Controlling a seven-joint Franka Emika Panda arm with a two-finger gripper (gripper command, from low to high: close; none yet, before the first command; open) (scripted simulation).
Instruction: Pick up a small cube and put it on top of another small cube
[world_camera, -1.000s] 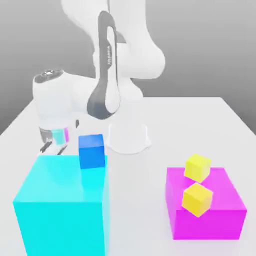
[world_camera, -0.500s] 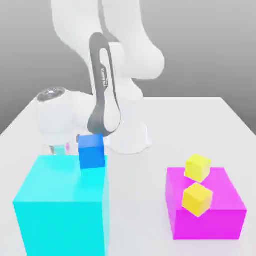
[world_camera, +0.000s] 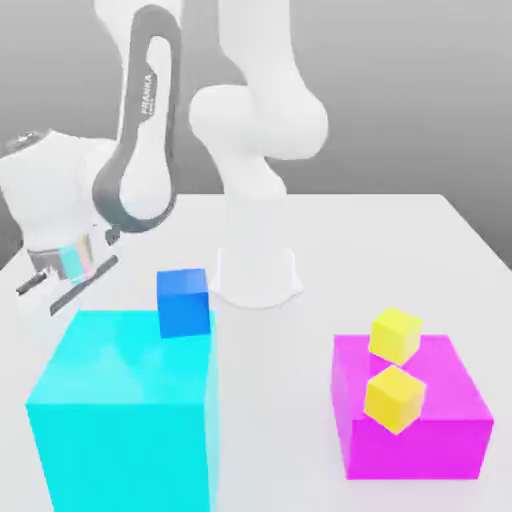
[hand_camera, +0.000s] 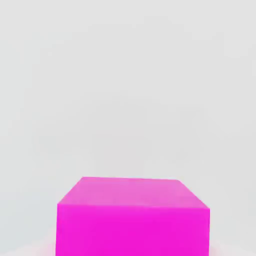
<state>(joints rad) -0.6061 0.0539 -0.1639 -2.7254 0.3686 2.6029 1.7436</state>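
Magenta cube (hand_camera: 132, 220) close before hand camera.

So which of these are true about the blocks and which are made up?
1. The small blue cube sits on the big cyan block. True.
2. The rear yellow cube is stacked on the front yellow cube. False: both rest on the big magenta block.
3. The gripper hangs over the big magenta block. False: it is at the exterior view's left, near the cyan block.
4. The gripper is open near the small magenta cube. True.
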